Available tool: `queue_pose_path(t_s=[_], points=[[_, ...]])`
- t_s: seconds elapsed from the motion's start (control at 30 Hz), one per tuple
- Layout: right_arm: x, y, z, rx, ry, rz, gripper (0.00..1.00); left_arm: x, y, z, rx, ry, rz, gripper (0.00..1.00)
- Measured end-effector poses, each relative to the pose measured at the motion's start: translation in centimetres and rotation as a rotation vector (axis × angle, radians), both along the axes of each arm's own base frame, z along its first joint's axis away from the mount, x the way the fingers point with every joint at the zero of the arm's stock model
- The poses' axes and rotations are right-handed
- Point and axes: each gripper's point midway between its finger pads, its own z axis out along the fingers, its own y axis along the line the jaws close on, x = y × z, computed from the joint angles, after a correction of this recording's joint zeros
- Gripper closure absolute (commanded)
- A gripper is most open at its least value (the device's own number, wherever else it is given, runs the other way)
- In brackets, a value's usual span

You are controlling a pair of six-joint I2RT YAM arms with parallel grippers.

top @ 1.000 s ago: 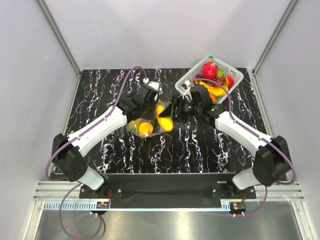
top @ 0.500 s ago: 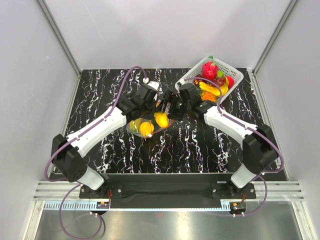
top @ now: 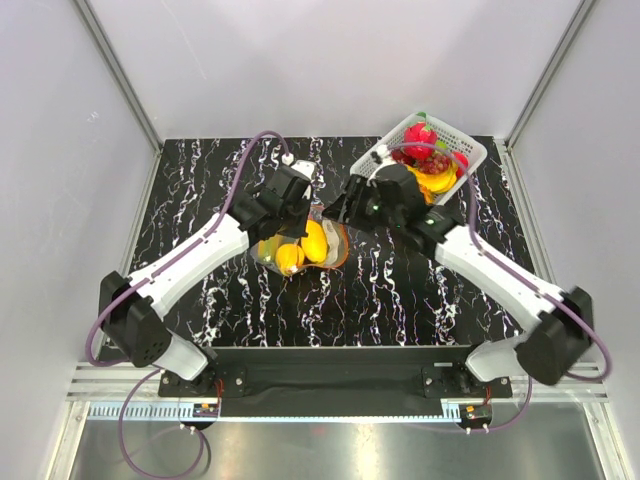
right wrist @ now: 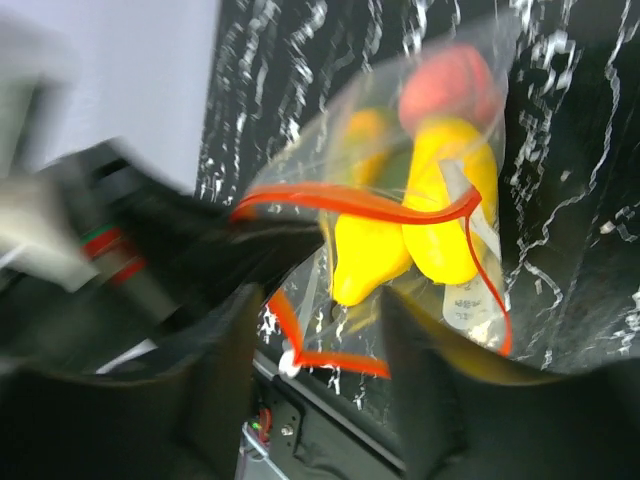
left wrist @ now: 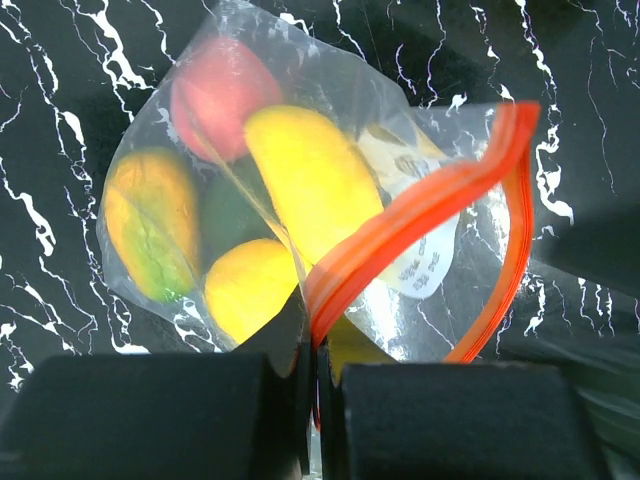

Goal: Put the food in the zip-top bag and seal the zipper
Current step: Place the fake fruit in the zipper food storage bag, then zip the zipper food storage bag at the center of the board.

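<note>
The clear zip-top bag (left wrist: 400, 120) has a red-orange zipper (left wrist: 420, 205) and holds yellow, orange-green and red food (left wrist: 310, 180); the counter (left wrist: 60, 60) is black, veined white.

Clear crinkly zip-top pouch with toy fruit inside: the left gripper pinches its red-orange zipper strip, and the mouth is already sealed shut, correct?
Not sealed. The left gripper pinches the red-orange zipper strip, but the clear crinkly pouch gapes open: the left wrist view shows the strip's sides parted.
</note>
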Motion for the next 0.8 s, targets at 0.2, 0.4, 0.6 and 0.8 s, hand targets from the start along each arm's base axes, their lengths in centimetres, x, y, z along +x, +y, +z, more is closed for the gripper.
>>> queue_pose_path(t_s=[0.2,0.4,0.6,0.8], points=[[-2.2,-2.8,4.6,-0.017,-0.135,0.011,0.41,0.0,0.2,0.3,-0.004,-0.006,0.003,1.0],[-3.2,-3.9,-1.1,-0.126,-0.056,0.032,0.41,-0.2,0.3,0.7,-0.009,-0.011,0.002,1.0],[-4.6,-4.9,-7.3,-0.205,0.066,0.035,0.39,-0.2,0.3,0.8,-0.012,-0.012,0.004,1.0],[-4.9,-4.5,-8.8,-0.201,0.091,0.034,0.44,-0.2,0.3,0.8,-0.012,-0.012,0.003,1.0]])
